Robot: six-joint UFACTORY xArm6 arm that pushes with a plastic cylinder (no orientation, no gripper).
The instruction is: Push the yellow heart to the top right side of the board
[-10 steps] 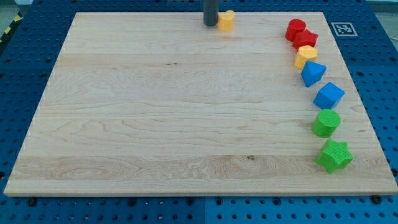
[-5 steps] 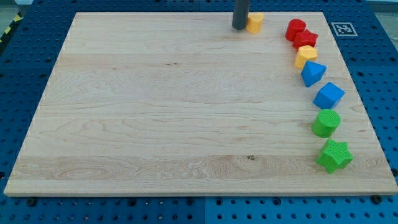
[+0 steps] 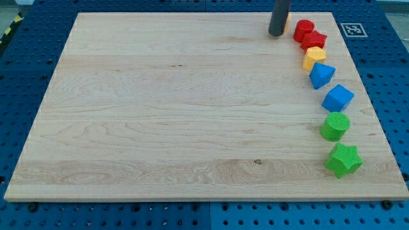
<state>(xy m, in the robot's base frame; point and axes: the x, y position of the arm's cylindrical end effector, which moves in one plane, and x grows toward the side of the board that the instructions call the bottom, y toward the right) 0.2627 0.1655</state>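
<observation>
My tip (image 3: 277, 33) rests on the wooden board (image 3: 160, 115) near its top edge, towards the view's right. The yellow heart (image 3: 288, 22) is almost wholly hidden behind the rod. Only a thin yellow sliver shows at the rod's right side, just left of a red block (image 3: 304, 29). I cannot tell whether the heart touches the red block.
A curved column of blocks runs down the board's right side: the red block, a red star (image 3: 314, 40), a yellow hexagon (image 3: 314, 58), a blue pyramid-like block (image 3: 321, 75), a blue cube (image 3: 337, 98), a green cylinder (image 3: 335, 126) and a green star (image 3: 344, 160). A marker tag (image 3: 353, 29) lies off the top right corner.
My tip has slid to the right along the top edge, pushing the yellow heart ahead of it. The heart is now mostly hidden behind the rod, close to the red block.
</observation>
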